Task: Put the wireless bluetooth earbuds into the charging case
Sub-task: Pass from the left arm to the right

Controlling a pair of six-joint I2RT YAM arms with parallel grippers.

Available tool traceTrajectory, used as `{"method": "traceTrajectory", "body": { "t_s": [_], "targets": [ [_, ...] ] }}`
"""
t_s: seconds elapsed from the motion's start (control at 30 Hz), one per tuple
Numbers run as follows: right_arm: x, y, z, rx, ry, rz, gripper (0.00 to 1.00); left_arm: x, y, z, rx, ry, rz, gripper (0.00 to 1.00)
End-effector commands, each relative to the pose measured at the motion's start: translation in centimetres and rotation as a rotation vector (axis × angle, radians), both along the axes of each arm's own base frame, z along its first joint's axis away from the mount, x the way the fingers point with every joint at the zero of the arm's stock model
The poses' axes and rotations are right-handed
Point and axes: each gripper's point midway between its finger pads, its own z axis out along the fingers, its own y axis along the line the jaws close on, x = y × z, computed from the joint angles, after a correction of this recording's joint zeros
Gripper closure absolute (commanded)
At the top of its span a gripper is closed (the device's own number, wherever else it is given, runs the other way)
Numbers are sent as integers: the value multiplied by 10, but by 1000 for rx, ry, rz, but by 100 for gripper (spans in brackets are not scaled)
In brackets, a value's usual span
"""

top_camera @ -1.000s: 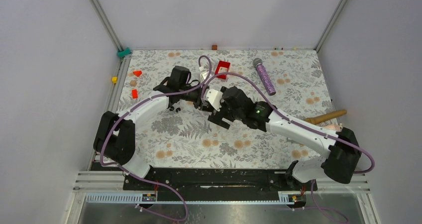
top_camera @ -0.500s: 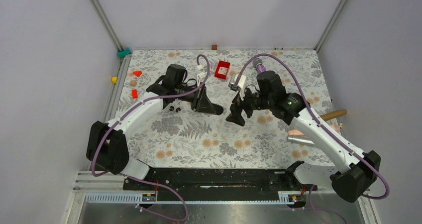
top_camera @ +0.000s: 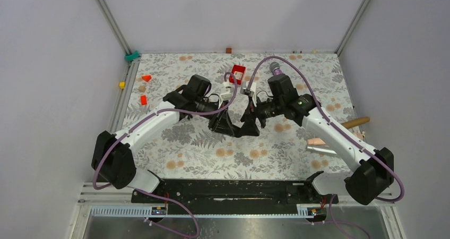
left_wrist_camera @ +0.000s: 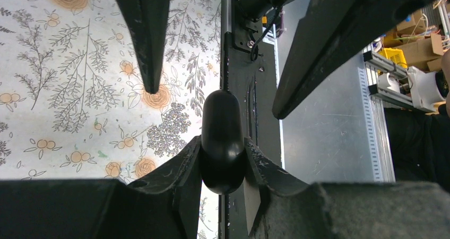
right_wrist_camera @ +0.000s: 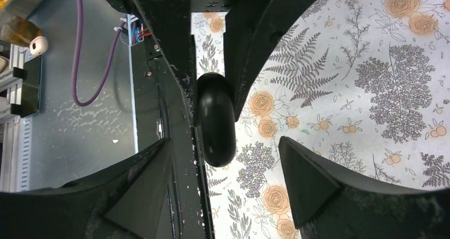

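L gripper point(left_wrist_camera: 223, 146) is clamped on a glossy black oval point(left_wrist_camera: 222, 122), held above the floral mat point(top_camera: 201, 154) mid-table. R gripper point(right_wrist_camera: 224, 142) is nearer, nose to nose w/ it, fingers point(right_wrist_camera: 313, 180) apart, straddling the oval w/o contact, the oval's long axis running along them. Buds & case not identifiable in any view; can't tell if the oval is the case.

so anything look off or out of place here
Only one thing: the wooden stick pokes out past the mat's right edge. Otherwise nothing odd: the left tool pinches a black oval object, with the right tool open around it.
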Motion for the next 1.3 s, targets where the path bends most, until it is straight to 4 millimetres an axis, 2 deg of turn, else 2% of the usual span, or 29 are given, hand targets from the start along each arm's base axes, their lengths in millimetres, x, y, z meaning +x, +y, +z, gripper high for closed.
{"method": "traceTrajectory", "body": {
  "t_s": [0.0, 0.2, 0.33, 0.6, 1.0, 1.27],
  "targets": [
    [-12, 0, 25, 80, -3, 52, 22, -10, -2, 29, -70, -124, -64, 100],
    [-26, 1, 19, 81, 78, 145, 31, -11, -3, 30, -67, -135, -64, 100],
    [-24, 1, 9, 51, 98, 142, 33, -11, -3, 30, -67, -136, -65, 100],
    [-19, 2, 6, 43, 100, 124, 38, -13, -4, 28, -64, -136, -71, 100],
    [-23, 4, 8, 67, 121, 145, 47, -15, -8, 23, -50, -127, -81, 100],
    [-24, 5, 5, 68, 131, 148, 57, -14, -9, 23, -48, -133, -79, 100]
  ]
}}
